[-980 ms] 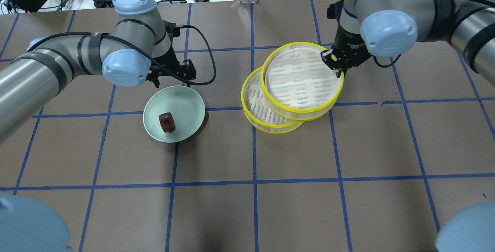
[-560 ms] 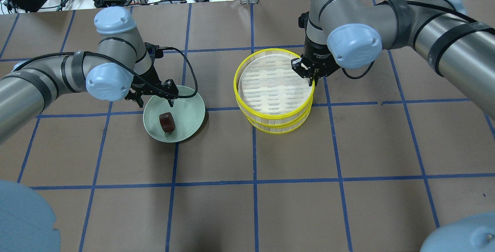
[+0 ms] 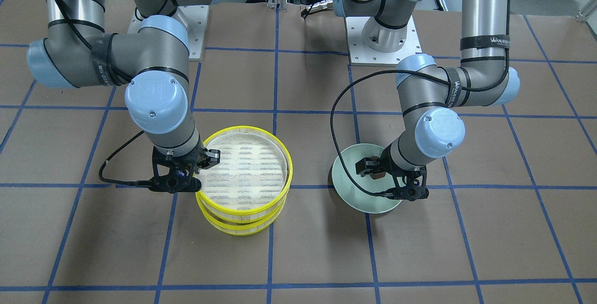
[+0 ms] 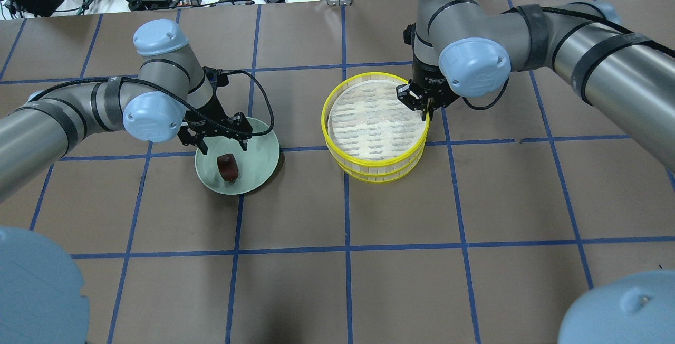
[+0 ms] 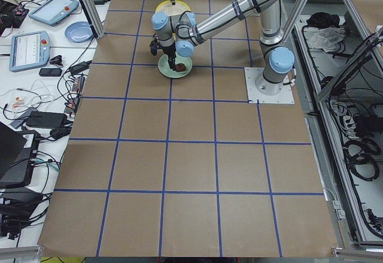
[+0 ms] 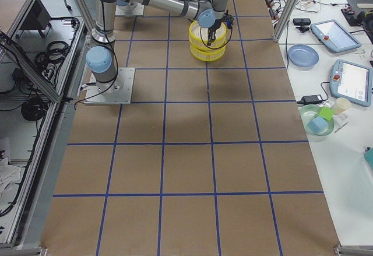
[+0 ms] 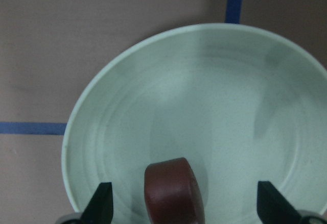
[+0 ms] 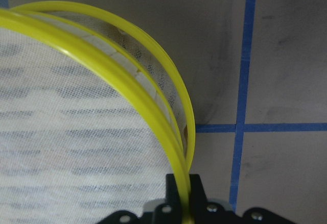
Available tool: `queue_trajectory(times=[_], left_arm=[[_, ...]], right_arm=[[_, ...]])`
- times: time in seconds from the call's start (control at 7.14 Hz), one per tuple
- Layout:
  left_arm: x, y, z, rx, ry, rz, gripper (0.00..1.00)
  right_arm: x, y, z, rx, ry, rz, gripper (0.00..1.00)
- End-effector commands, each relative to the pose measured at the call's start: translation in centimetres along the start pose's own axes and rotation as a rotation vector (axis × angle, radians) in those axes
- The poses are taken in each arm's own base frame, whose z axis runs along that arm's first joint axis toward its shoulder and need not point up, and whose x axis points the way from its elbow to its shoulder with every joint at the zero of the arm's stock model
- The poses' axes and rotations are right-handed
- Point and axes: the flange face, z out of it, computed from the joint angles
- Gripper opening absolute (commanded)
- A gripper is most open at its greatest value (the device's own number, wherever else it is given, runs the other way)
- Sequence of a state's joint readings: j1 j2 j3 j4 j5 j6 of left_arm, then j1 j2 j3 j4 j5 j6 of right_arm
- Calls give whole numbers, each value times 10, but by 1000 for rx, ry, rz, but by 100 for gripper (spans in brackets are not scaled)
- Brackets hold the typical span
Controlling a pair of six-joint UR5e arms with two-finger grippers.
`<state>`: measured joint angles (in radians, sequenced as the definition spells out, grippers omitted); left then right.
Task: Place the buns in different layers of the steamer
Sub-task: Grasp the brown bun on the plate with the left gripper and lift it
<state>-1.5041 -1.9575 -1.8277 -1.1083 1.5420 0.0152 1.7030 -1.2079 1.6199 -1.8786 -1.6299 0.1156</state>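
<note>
Now the upper tray [image 4: 369, 122], offset toward the upper right a second ago, is held just above the lower tray [image 4: 382, 177] at centre frame. The right hand [image 4: 423, 107] still pinches its yellow rim. Meanwhile the left hand [image 4: 223, 146], spread wide, has dropped over the green plate [image 4: 263, 167] left of centre and straddles the reddish-brown bun [image 4: 228, 167]. The pale bun shows nowhere. Seemingly the steamer is nearly restacked, and picking up the brown bun comes next.
</note>
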Motion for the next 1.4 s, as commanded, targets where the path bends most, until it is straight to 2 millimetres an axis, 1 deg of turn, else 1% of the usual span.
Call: queue_trajectory(times=[0.0,0.14,0.28,0.42,0.7,0.98,1.12,1.26], left_arm=[[0,2,15,-35,-1,-2,100],[0,4,23,-52,1,5,88],[0,3,24,-52,3,11,47],[0,3,24,-50,4,7,13],[2,2,22,-42,22,8,7],[7,-13,-7,35,7,35,0],[15,-9,-22,62,9,37,0],[32,-7,-39,90,-2,58,0]], right_arm=[[2,0,1,-1,19,-4,5],[2,0,3,-4,17,-4,5],[1,0,5,-7,17,-2,5],[0,-1,5,2,8,-2,5],[0,-3,4,18,0,5,5],[-1,-7,12,11,2,3,5],[-2,-6,13,8,4,2,5],[0,-6,14,7,9,3,6]])
